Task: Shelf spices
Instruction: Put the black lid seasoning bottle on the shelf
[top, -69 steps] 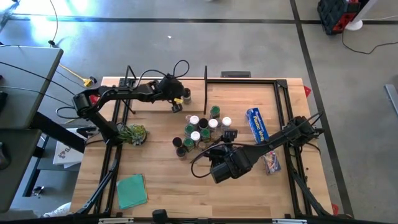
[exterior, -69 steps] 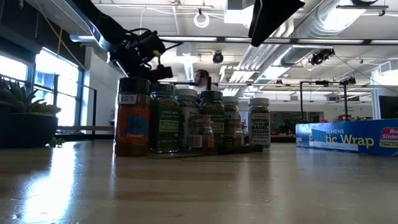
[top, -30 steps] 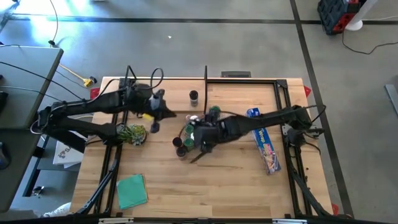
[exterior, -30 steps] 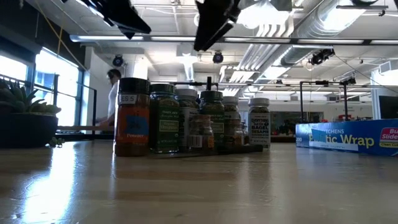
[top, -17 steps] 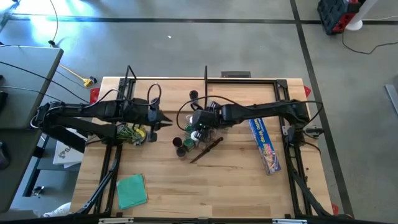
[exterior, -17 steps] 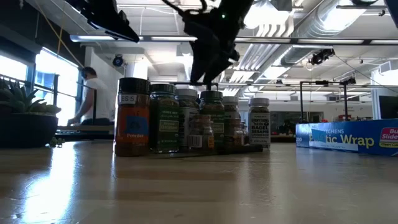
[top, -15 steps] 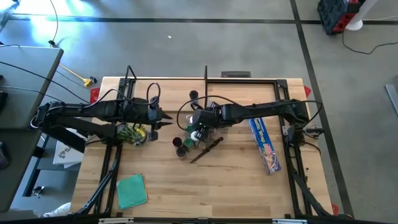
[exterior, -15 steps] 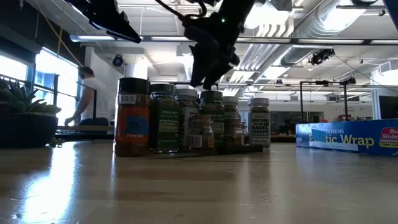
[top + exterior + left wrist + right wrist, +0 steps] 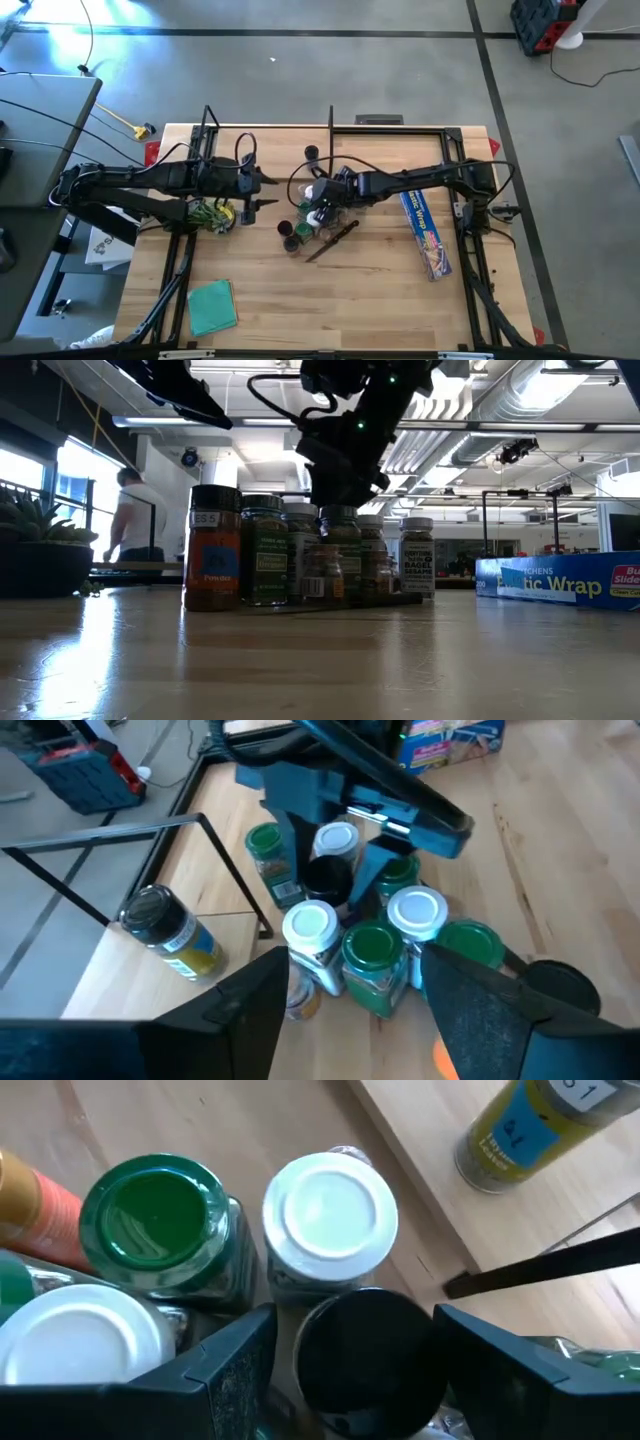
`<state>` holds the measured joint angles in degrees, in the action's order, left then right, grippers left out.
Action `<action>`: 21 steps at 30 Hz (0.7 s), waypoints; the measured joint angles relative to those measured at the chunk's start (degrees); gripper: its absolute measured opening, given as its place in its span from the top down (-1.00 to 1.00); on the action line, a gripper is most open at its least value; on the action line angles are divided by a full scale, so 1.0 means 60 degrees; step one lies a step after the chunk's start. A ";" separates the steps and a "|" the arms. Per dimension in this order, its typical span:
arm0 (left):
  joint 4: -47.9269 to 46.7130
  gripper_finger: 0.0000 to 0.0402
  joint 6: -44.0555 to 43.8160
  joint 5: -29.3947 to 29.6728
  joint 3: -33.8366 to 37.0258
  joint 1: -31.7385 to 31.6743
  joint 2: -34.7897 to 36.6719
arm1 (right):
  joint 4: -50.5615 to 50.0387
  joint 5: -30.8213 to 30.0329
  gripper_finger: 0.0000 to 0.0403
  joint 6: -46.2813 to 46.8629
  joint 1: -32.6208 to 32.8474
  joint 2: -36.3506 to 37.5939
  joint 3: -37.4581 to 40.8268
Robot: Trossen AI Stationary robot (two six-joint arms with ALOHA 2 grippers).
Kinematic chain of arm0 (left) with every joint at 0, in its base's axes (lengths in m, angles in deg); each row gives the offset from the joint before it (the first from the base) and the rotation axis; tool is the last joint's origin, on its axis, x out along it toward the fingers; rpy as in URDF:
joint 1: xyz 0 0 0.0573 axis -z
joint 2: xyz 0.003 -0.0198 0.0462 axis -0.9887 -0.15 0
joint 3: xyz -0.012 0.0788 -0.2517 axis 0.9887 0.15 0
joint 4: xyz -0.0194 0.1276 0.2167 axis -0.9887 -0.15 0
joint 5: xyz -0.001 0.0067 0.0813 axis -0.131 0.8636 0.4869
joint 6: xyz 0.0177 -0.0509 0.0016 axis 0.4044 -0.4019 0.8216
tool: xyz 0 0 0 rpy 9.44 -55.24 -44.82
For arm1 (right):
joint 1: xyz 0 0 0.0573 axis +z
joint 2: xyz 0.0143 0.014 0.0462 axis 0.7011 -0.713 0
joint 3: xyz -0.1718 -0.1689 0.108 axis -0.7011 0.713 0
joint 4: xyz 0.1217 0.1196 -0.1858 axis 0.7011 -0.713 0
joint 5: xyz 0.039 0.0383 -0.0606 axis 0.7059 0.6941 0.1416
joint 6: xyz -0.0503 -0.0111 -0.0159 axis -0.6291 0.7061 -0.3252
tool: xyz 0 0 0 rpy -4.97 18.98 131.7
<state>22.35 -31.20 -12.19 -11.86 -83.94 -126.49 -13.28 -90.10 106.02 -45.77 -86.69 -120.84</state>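
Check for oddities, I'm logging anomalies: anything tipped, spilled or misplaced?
Nothing tipped or spilled: the small cylindrical spice jars stand upright in a cluster, with one black-capped jar upright on the pale wooden shelf. Only the dark-handled knife lying beside the cluster looks out of place among spices.

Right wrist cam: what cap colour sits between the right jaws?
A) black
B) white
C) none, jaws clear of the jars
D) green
A: the black-capped jar sits between the right gripper's open jaws, with a white cap and a green cap just beyond.
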 joint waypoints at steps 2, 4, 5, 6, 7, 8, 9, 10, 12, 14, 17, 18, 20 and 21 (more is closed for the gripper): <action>0.0026 -0.12 0.0004 0.0074 0.0000 0.0000 0.0000 | 0.0030 0.0038 -0.31 0.0023 -0.0029 0.0004 0.0036; 0.0017 -0.12 0.0004 0.0074 0.0000 0.0000 0.0000 | 0.0025 0.0047 -0.31 0.0159 -0.0054 0.0004 0.0041; 0.0022 -0.12 0.0007 0.0074 0.0000 0.0000 0.0000 | 0.0019 0.0049 -0.30 0.0182 -0.0065 0.0004 0.0047; 0.0017 -0.12 0.0007 0.0074 0.0000 0.0000 0.0000 | 0.0011 0.0065 -0.29 0.0181 -0.0062 0.0003 0.0047; 0.0015 -0.12 0.0007 0.0074 0.0000 0.0000 0.0000 | 0.0011 0.0075 -0.27 0.0178 -0.0069 0.0000 0.0047; 0.0015 -0.12 0.0007 0.0075 0.0000 0.0000 0.0000 | -0.0003 0.0082 -0.23 0.0185 -0.0069 -0.0004 0.0047; 0.0018 -0.12 0.0007 0.0075 0.0000 0.0000 0.0000 | -0.0032 0.0093 -0.19 0.0222 -0.0081 -0.0004 0.0047; 0.0015 -0.12 0.0007 0.0078 0.0000 0.0000 0.0000 | -0.0057 0.0151 -0.13 0.0269 -0.0097 -0.0004 0.0047; 0.0011 -0.12 0.0007 0.0078 0.0000 0.0000 0.0000 | -0.0111 0.0321 -0.02 0.0538 -0.0168 -0.0004 0.0047; 0.0011 -0.12 0.0011 0.0078 0.0000 0.0000 0.0000 | -0.0172 0.0458 0.05 0.0758 -0.0238 -0.0003 0.0047; 0.0008 -0.12 0.0007 0.0085 0.0000 0.0000 0.0000 | -0.0186 0.0570 0.05 0.0801 -0.0295 0.0000 0.0039; 0.0002 -0.12 0.0008 0.0086 0.0000 0.0000 0.0000 | -0.0229 0.0566 0.05 0.0792 -0.0292 0.0000 0.0009; -0.0053 -0.12 0.0051 0.0088 0.0000 -0.0007 0.0000 | -0.0629 0.0617 0.05 0.0721 -0.0274 -0.0029 -0.0266; -0.0101 -0.12 0.0098 0.0083 0.0000 -0.0015 0.0000 | -0.1060 0.0672 0.05 0.0670 -0.0226 -0.0052 -0.0511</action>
<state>21.74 -30.61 -11.69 -11.86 -84.03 -126.49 -19.64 -86.07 110.04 -47.13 -87.00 -123.91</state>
